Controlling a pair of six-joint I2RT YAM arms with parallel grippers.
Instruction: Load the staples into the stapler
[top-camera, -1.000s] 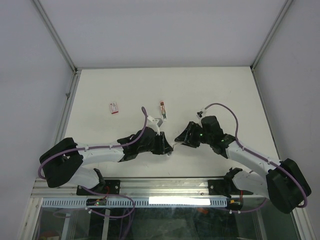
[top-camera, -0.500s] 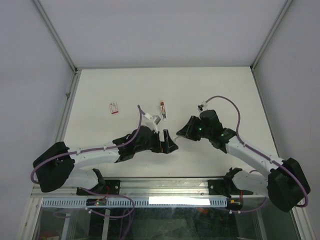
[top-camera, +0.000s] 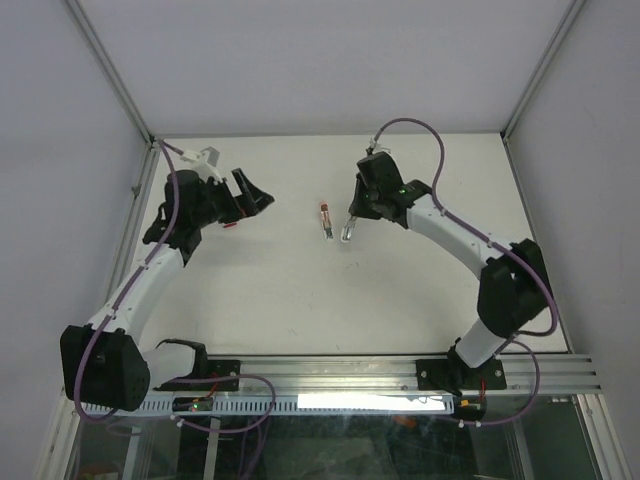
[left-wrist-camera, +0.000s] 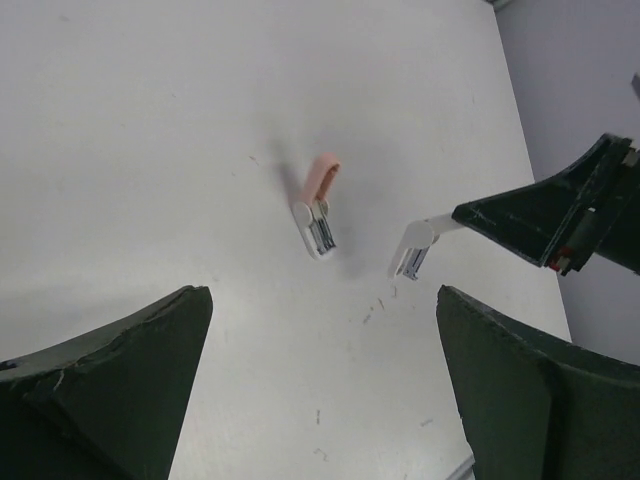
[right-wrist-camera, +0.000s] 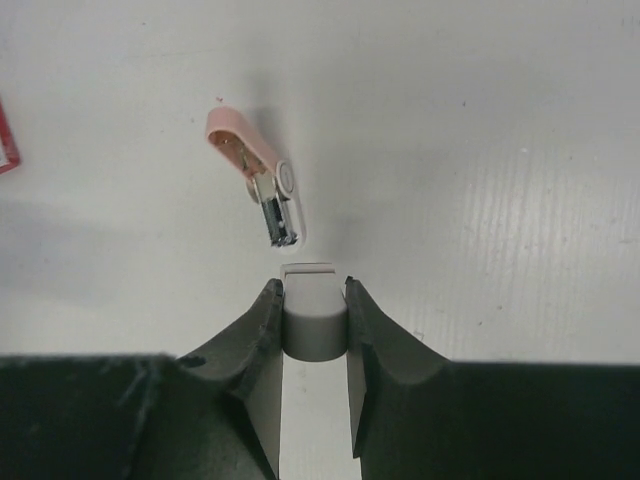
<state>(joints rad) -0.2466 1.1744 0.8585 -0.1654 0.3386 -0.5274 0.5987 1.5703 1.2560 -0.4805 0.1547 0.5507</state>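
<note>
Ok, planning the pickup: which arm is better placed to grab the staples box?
Left, probably. The left gripper is open, right by the staples box; the right gripper is shut on the lid of a second, grey-white stapler beside the pink one.

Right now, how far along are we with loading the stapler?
Done: the stapler lies swung open. In hand: the right gripper is shut on the lid of a second, grey-white stapler just beside it. The left gripper hangs open by the staples. Left: pick the staples, load them, close the stapler.
</note>
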